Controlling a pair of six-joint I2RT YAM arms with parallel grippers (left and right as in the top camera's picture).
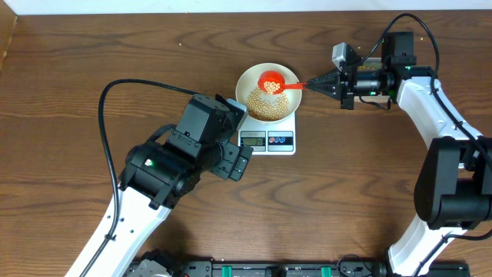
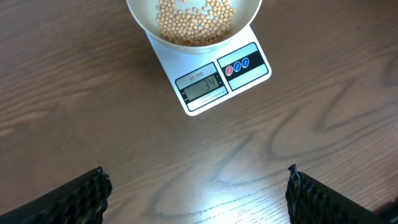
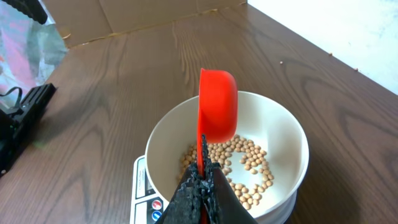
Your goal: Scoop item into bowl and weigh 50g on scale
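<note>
Dark wood-grain table (image 1: 77, 61) fills every view, and near its middle the scale (image 1: 267, 140) carries the bowl (image 1: 250, 77), which has a loose layer of beans (image 1: 269, 106) in its bottom.

Your right gripper (image 1: 317, 82) is clamped fully closed on the handle of a red scoop (image 1: 271, 81). The handle's long axis runs nearly straight from the gripper, out on the bowl's right, leftward over the rim. It puts the scoop's cup above the far half of the bowl, inside the rim line. From above you can see a cluster of beans lying in the cup with its mouth facing up.

That axis is what your next move turns on, as I judge it. Roll the wrist about the handle line and whatever spills drops straight into the bowl, with no reaching needed. The right arm is the only one placed for this.

Your left gripper (image 2: 196, 177) hangs over bare table on the scale's near-left side. Its fingers are spread wide and hold nothing, and they point toward the display.

From the left wrist camera the display seems to read 34, so you are probably short of target. Tip gently, because a full dump could overshoot and the bowl rests loose on the scale.
</note>
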